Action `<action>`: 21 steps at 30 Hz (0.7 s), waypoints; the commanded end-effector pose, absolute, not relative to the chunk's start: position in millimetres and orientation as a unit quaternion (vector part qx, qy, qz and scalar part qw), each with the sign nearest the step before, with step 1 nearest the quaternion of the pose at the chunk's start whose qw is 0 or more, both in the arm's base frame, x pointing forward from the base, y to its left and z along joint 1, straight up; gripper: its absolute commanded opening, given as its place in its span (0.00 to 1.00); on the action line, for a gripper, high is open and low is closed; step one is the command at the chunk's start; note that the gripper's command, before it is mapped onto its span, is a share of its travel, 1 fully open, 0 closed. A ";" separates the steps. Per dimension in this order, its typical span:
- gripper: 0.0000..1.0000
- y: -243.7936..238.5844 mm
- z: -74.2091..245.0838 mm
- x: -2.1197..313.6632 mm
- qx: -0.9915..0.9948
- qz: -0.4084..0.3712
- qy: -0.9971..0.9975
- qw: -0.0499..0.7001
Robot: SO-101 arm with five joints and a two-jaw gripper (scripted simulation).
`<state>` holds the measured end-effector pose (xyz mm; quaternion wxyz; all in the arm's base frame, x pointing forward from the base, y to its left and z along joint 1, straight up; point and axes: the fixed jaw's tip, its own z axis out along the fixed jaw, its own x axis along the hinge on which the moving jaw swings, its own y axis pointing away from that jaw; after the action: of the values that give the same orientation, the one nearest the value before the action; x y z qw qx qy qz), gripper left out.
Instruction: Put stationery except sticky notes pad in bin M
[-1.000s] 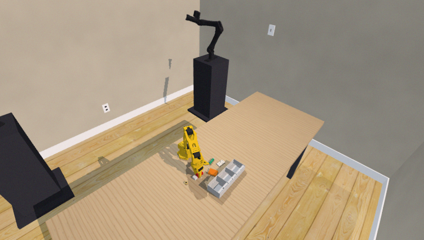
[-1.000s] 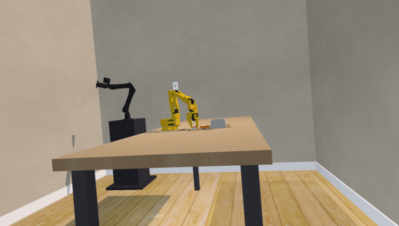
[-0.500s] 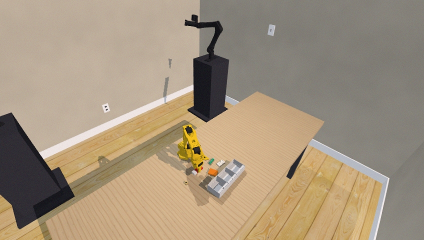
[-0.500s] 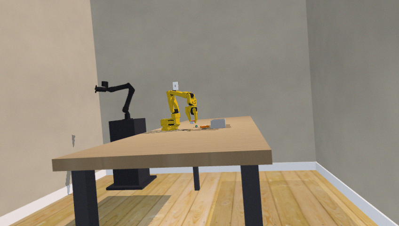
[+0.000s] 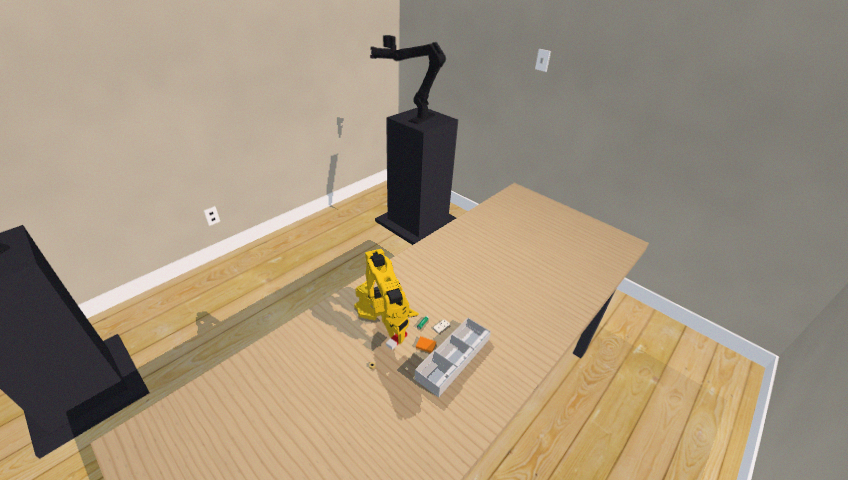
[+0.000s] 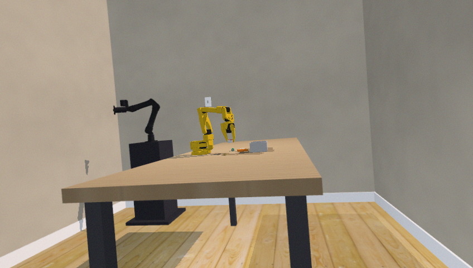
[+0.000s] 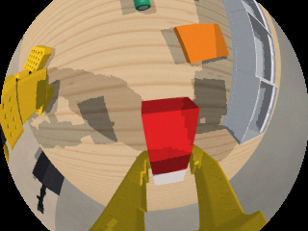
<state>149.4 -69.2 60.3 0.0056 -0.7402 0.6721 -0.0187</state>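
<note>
The gripper [image 7: 171, 179] is clamped on the red part of a small red-and-white block [image 7: 169, 131], probably an eraser: light, stiff, slightly grippy, well held across its narrow sides.

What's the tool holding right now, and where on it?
The tool is shut on a red and white eraser, gripping it across the red part. The white end sticks out, above the table.
</note>
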 end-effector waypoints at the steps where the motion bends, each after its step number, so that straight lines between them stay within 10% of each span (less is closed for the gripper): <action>1: 0.00 -72.2 81.5 177.1 -0.808 -0.059 0.586 0.016; 21: 0.00 -68.6 104.8 227.5 -0.921 -0.134 0.364 0.015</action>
<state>214.8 -68.4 96.1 0.0121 -0.9128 0.3971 -0.0948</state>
